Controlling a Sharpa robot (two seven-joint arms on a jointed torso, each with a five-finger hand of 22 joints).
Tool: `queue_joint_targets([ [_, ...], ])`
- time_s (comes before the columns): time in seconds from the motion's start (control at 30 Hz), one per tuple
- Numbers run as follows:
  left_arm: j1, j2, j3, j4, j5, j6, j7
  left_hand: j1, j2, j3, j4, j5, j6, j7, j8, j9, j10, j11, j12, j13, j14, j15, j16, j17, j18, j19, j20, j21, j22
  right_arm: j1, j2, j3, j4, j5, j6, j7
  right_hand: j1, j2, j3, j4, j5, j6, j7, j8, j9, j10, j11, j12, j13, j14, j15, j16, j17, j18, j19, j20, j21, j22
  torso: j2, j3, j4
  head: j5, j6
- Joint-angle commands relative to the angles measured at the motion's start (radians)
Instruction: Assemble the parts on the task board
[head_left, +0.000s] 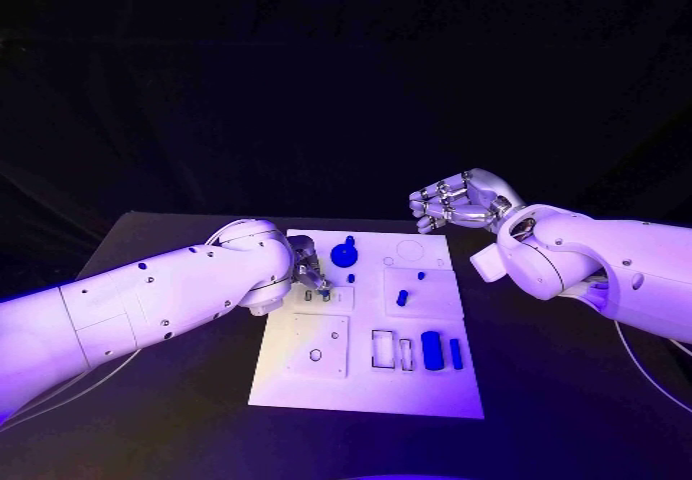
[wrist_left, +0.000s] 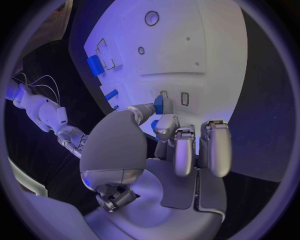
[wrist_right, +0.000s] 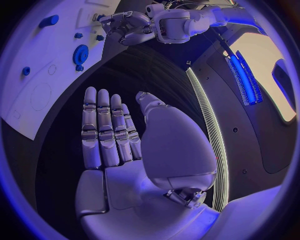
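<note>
Blue plastic is what the left hand (wrist_left: 164, 131) is busy with right now: a small blue block-shaped part (wrist_left: 159, 104) sits pinched between its thumb and a fingertip, while the other fingers (wrist_left: 215, 146) stay curled in toward the palm. The pinch hangs right over the flat white rectangular task board (head_left: 433, 390), just short of 2 small rectangular slots (wrist_left: 174, 98) cut into the surface straight ahead of the fingertips.

So I'd call this the insertion step for that piece. It looks lined up near the closer slot, but I can't tell if it's actually touching the board yet.

Next move, as I see it: keep the part square to the slot, ease it down, and only let go once it's seated. A bit of tilt could jam it on the edge.

The right hand (head_left: 454, 203) is well off past the far edge of the board, raised over the black table (head_left: 565, 380), fingers together and roughly straight, palm bare, holding nothing. Looks like it's just waiting.

Other blue pieces further from the left hand, like a round blue gear-like part (head_left: 345, 253) and a chunky blue cylinder (head_left: 431, 349), are already in or on the board.
</note>
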Motion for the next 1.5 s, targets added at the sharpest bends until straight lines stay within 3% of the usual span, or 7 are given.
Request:
queue_joint_targets([
  [0.03, -0.005, -0.004, 0.001, 0.011, 0.022, -0.098, 0.01, -0.002, 0.009, 0.167, -0.171, 0.004, 0.018, -0.027, 0.005, 0.004, 0.016, -0.007, 0.005, 0.002, 0.106, -0.009, 0.003, 0.264, -0.015, 0.009, 0.0, 0.005, 0.081, -0.001, 0.0, 0.0, 0.0, 0.0, 0.016, 0.008, -0.01, 0.002, -0.006, -0.002, 0.003, -0.002, 0.007, -0.003, -0.002, -0.002, 0.009, -0.003, -0.001, 0.001, 0.004, -0.005, -0.001, -0.008, -0.008, 0.001, 0.003, 0.001, 0.001, -0.0009, 0.0005, 0.0, -0.001],
  [0.6, -0.033, 0.015, 0.001, -0.03, -0.011, -0.061, 0.004, -0.008, 0.009, 0.171, -0.171, 0.004, 0.017, -0.028, 0.01, 0.005, 0.018, -0.008, 0.006, 0.001, 0.106, -0.01, 0.003, 0.264, -0.015, 0.01, -0.001, 0.006, 0.083, -0.003, -0.002, 0.0, 0.001, 0.001, 0.016, 0.009, -0.011, 0.003, -0.006, -0.001, 0.004, -0.002, 0.007, -0.003, -0.002, -0.002, 0.009, -0.003, -0.001, 0.0, 0.004, -0.005, -0.001, -0.007, -0.009, 0.002, 0.003, 0.001, 0.002, -0.0003, -0.0033, -0.001, -0.008],
  [1.5, -0.036, 0.022, 0.0, -0.026, -0.069, 0.069, -0.004, -0.03, -0.014, 0.163, -0.182, 0.001, 0.023, -0.037, 0.033, 0.007, 0.037, -0.014, 0.036, 0.028, 0.106, -0.013, 0.003, 0.264, -0.017, 0.015, -0.003, 0.009, 0.09, -0.004, -0.006, 0.0, 0.004, 0.004, 0.017, 0.009, -0.021, 0.006, -0.011, 0.001, 0.006, -0.003, 0.007, -0.003, -0.002, -0.002, 0.009, -0.002, -0.002, 0.0, 0.005, -0.005, -0.003, -0.007, -0.012, 0.003, 0.004, 0.002, 0.0, 0.0, -0.0013, -0.006, -0.014],
])
